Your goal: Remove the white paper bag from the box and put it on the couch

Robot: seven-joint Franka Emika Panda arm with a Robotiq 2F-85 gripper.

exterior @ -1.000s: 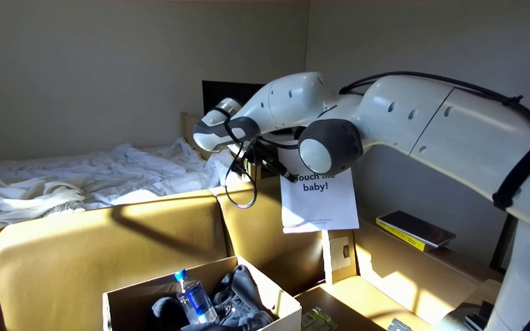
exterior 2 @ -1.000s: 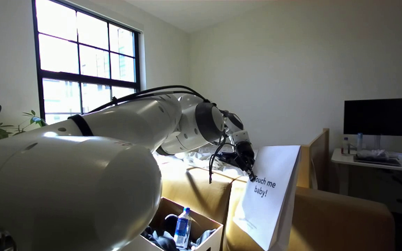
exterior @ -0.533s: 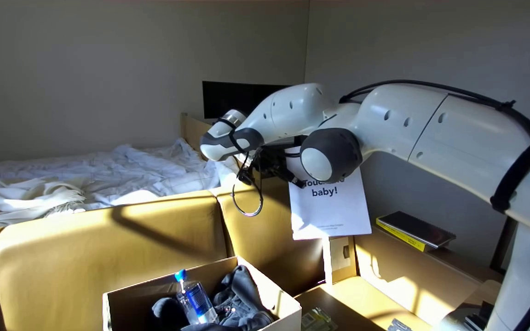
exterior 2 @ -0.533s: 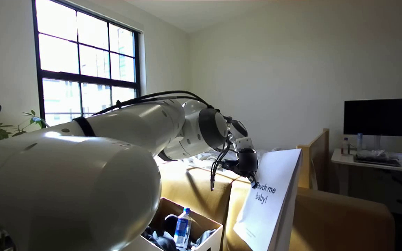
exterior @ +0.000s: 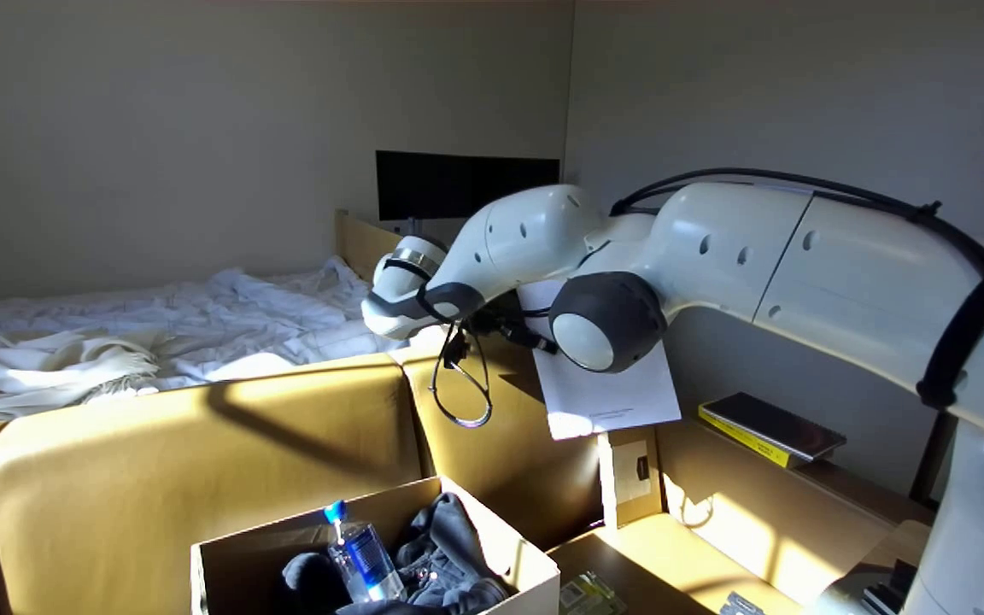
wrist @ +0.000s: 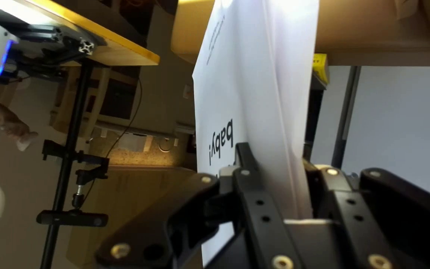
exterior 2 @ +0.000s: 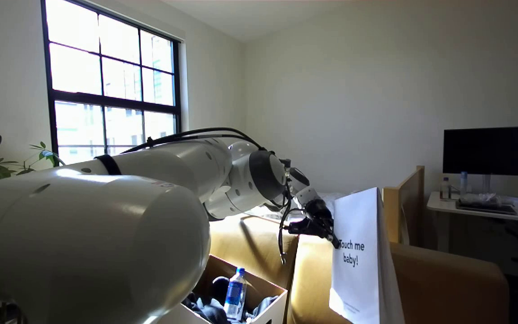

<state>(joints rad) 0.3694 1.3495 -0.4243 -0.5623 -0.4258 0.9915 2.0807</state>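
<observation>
White paper bag: outside the box, hanging in front of the couch in both exterior views, clamped between the fingers of the gripper. Box contents: bottle, dark cloth. Arm: outstretched, wrist angled downward.

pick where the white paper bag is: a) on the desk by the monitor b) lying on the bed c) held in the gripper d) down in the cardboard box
c: the wrist view shows the gripper with its fingers on either side of the white paper bag, and both exterior views show the bag outside the cardboard box.
</observation>
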